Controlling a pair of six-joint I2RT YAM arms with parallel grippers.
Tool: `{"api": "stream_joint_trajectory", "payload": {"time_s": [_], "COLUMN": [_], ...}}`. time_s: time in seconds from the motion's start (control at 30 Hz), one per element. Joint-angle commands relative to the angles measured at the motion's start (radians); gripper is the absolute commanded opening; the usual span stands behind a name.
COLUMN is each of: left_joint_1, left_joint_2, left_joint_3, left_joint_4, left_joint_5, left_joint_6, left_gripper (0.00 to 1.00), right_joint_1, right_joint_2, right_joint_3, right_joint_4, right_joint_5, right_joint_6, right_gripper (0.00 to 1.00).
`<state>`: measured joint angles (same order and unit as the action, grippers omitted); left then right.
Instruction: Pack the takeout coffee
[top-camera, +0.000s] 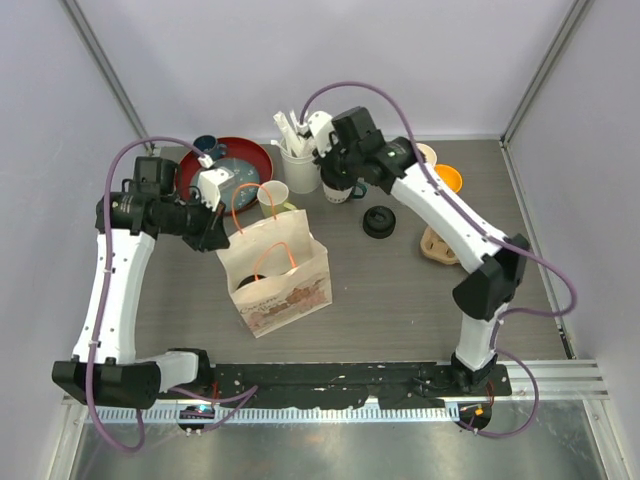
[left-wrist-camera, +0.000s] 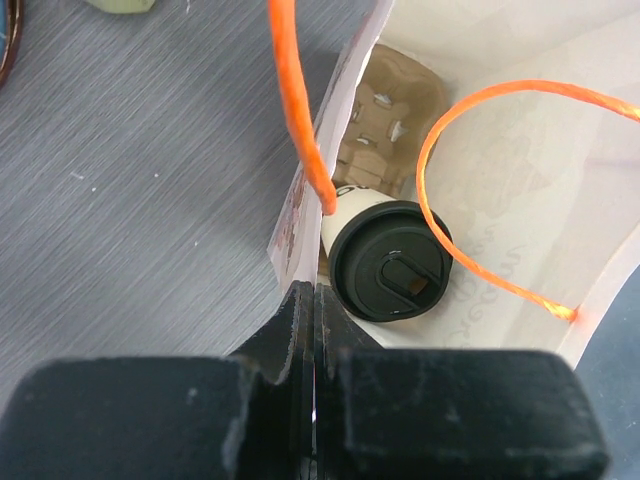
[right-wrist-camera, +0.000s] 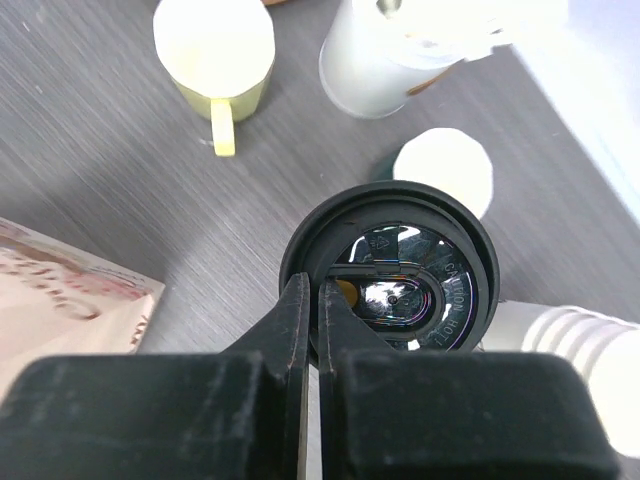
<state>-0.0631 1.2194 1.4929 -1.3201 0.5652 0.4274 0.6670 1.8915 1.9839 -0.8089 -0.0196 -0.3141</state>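
Observation:
A paper bag (top-camera: 275, 285) with orange handles stands mid-table. One takeout coffee cup (left-wrist-camera: 388, 262), cream with a black lid, lies tilted inside it on a cardboard carrier (left-wrist-camera: 392, 115). My left gripper (top-camera: 214, 234) is shut on the bag's left top edge (left-wrist-camera: 300, 225) and holds it open. My right gripper (top-camera: 334, 178) is shut on the rim of the second cup's black lid (right-wrist-camera: 400, 270). This cup is behind the bag, beside a white utensil holder (top-camera: 297, 160). In the top view the gripper mostly hides it (top-camera: 338, 192).
A yellow mug (top-camera: 273, 197) stands just behind the bag. A red dish (top-camera: 232, 165) and a blue mug (top-camera: 207, 147) are at back left. A round black object (top-camera: 380, 221), a cardboard carrier (top-camera: 440, 245), an orange bowl (top-camera: 448, 178) and stacked paper cups (right-wrist-camera: 570, 350) are to the right.

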Motion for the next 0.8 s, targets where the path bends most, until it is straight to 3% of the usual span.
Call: {"api": "stream_joint_trajectory", "payload": {"time_s": [0.0, 0.23, 0.43, 0.77], "left_joint_1": [0.0, -0.018, -0.029, -0.03], "left_joint_2": [0.023, 0.032, 0.034, 0.028], "left_joint_3": [0.001, 0.01, 0.003, 0.001], "left_joint_4": [0.045, 0.064, 0.067, 0.068], "left_joint_5": [0.088, 0.131, 0.133, 0.137], "left_joint_6": [0.007, 0.011, 0.024, 0.037], "left_gripper": [0.0, 0.0, 0.0, 0.0], "right_joint_1": [0.045, 0.255, 0.428, 0.479], "right_joint_2": [-0.173, -0.256, -0.241, -0.16], "right_joint_3": [0.099, 0.3, 0.377, 0.322], "right_joint_4": [-0.091, -0.248, -0.332, -0.392], "right_joint_5": [0.096, 0.227, 0.164, 0.032], "right_joint_6": [0.063, 0.073, 0.128, 0.112], "right_gripper": [0.01, 0.01, 0.01, 0.01]}}
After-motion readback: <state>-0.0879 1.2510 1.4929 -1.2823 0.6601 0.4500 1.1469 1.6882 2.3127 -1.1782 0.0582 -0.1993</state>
